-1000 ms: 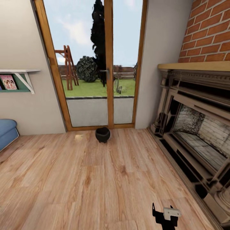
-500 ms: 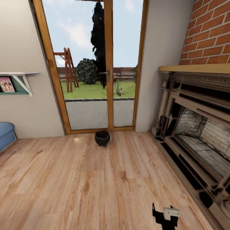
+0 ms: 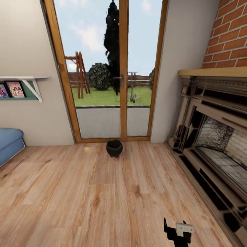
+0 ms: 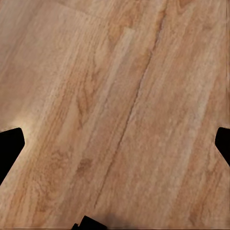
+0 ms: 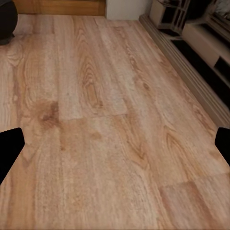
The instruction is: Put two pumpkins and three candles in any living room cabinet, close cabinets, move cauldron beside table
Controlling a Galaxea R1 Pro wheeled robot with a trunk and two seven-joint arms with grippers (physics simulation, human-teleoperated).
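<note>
Black cauldron [image 3: 114, 148] sitting on wood floor [image 3: 85, 192] before glass door [image 3: 113, 68], well ahead of robot. Cauldron step apparently pending; next calling for approach, then grasp. Both wrist views showing jaws spread, empty (fireplace [image 3: 212, 137] alongside).

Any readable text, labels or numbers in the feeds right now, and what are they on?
None can be read.
The covers on the wall shelf show pink pictures, too small and blurred to make out any words.
The cauldron and fireplace carry no markings.
</note>
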